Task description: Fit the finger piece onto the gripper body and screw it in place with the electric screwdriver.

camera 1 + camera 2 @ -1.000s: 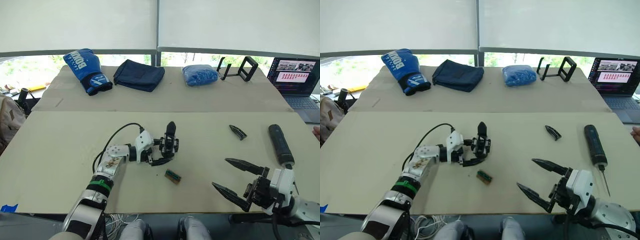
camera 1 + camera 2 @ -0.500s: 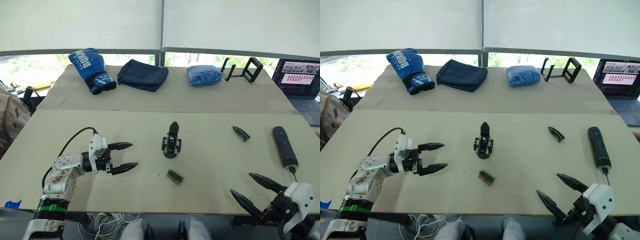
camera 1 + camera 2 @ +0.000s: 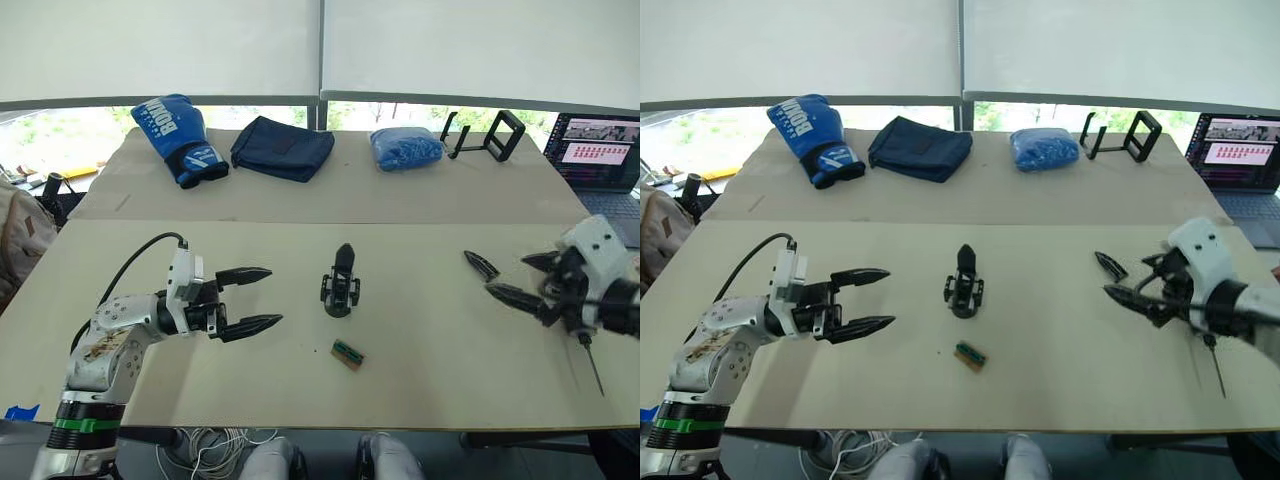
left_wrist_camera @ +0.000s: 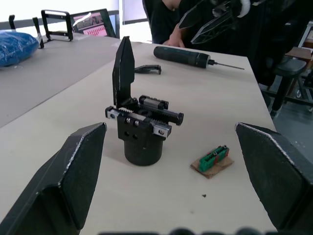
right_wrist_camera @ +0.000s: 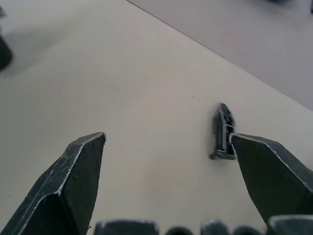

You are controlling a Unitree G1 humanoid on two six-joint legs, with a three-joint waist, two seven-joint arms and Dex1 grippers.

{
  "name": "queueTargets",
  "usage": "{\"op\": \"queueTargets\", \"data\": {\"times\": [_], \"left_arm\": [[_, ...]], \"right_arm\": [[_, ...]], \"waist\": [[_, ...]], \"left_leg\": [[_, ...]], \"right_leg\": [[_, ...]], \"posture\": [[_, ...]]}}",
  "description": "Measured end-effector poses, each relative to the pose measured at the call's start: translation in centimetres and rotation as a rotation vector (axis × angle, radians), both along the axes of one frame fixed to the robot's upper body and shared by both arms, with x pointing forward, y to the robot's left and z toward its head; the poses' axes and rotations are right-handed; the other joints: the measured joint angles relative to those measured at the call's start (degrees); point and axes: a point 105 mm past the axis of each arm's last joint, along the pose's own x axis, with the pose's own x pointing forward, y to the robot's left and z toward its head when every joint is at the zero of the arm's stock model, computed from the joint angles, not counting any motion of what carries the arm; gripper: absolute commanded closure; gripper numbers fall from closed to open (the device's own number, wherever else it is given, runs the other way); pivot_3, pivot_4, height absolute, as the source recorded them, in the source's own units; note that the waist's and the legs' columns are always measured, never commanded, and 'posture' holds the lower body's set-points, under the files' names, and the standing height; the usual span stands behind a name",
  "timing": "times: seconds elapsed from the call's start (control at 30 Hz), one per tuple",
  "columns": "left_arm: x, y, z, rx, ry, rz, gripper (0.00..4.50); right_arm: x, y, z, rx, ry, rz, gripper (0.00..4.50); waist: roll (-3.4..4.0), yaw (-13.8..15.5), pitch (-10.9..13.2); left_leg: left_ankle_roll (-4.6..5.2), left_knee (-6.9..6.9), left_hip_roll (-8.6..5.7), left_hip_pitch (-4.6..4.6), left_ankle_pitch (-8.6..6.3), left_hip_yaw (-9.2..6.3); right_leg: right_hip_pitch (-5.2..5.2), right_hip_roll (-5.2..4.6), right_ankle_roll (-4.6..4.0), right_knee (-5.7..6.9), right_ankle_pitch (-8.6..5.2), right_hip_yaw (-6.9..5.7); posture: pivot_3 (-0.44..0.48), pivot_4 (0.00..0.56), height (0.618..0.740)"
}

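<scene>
Black gripper body (image 3: 340,283) stands upright mid-table, untouched, with a green-and-brown block (image 3: 347,353) just in front of it. Left gripper (image 3: 254,298) is spread wide, empty, aimed at the body from its left, well apart. Right gripper (image 3: 1137,281) is wide open and empty, hovering just beside the finger piece (image 3: 1107,265). Electric screwdriver (image 4: 188,56) lies on the table near the finger piece.

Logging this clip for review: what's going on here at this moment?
Nothing is held. The right gripper, fingers open, hovers next to the loose finger piece on the table. The left gripper, also open, sits apart from the upright gripper body. The electric screwdriver lies untouched.
</scene>
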Motion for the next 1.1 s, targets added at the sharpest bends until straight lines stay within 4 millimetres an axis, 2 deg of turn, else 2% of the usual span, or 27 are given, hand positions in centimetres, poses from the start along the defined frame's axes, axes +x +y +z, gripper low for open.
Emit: {"op": "queueTargets", "data": {"times": [0.13, 0.27, 0.4, 0.47, 0.7, 0.87, 1.1], "left_arm": [[-0.2, -0.7, 0.0, -0.004, -0.014, -0.015, 0.06], [-0.2, -1.4, -0.3, 0.002, -0.010, -0.028, 0.06], [0.0, -1.8, -0.2, -0.006, -0.012, -0.027, 0.06], [-0.1, -2.0, -0.1, -0.007, -0.016, -0.025, 0.06], [-0.5, -2.0, -0.5, -0.009, -0.003, -0.008, 0.06], [-0.4, -1.9, -0.5, -0.014, -0.002, -0.001, 0.06], [-0.3, -2.0, -0.2, -0.017, -0.009, -0.002, 0.06]], "right_arm": [[1.9, -0.8, -1.2, -0.062, 0.163, -0.034, 0.00], [5.4, -1.7, -0.8, -0.098, 0.221, -0.103, 0.00], [8.7, -2.0, -2.0, -0.107, 0.260, -0.134, 0.00], [9.7, -2.3, -2.8, -0.119, 0.290, -0.136, 0.00], [10.7, -3.0, -3.8, -0.163, 0.327, -0.144, 0.00], [10.8, -2.2, -5.3, -0.171, 0.371, -0.115, 0.00], [11.0, -1.1, -5.9, -0.162, 0.373, -0.066, 0.00]], "waist": [[0.00, -0.3, 0.0], [0.00, -1.3, 0.0], [0.00, -1.6, 0.0], [0.01, -1.7, 0.0], [0.05, -1.8, 0.0], [0.07, -2.0, 0.1], [0.08, -2.5, 0.0]], "left_leg": [[0.05, 0.10, -0.01, -0.06, -0.02, 0.12], [0.05, 0.09, 0.00, -0.09, -0.01, 0.19], [-0.12, 0.08, 0.00, -0.12, 0.10, 0.29], [-0.20, 0.03, 0.01, -0.12, 0.15, 0.30], [-0.38, -0.24, 0.01, -0.04, 0.26, 0.33], [-0.51, -0.24, 0.03, 0.05, 0.36, 0.32], [-0.53, -0.26, 0.05, 0.07, 0.37, 0.31]], "right_leg": [[-0.06, 0.05, 0.09, -0.07, 0.04, -0.04], [-0.12, 0.11, 0.15, -0.07, 0.08, -0.01], [-0.16, 0.26, 0.17, -0.02, 0.06, -0.01], [-0.19, 0.32, 0.18, 0.01, 0.05, -0.04], [-0.23, 0.35, 0.23, 0.04, 0.02, -0.03], [-0.23, 0.35, 0.21, 0.18, 0.03, 0.01], [-0.22, 0.36, 0.19, 0.21, 0.03, 0.01]], "posture": [[0.000, 0.150, 0.740], [0.000, 0.150, 0.740], [0.000, 0.150, 0.740], [0.000, 0.150, 0.740], [0.000, 0.150, 0.740], [0.000, 0.150, 0.740], [0.000, 0.150, 0.740]]}}
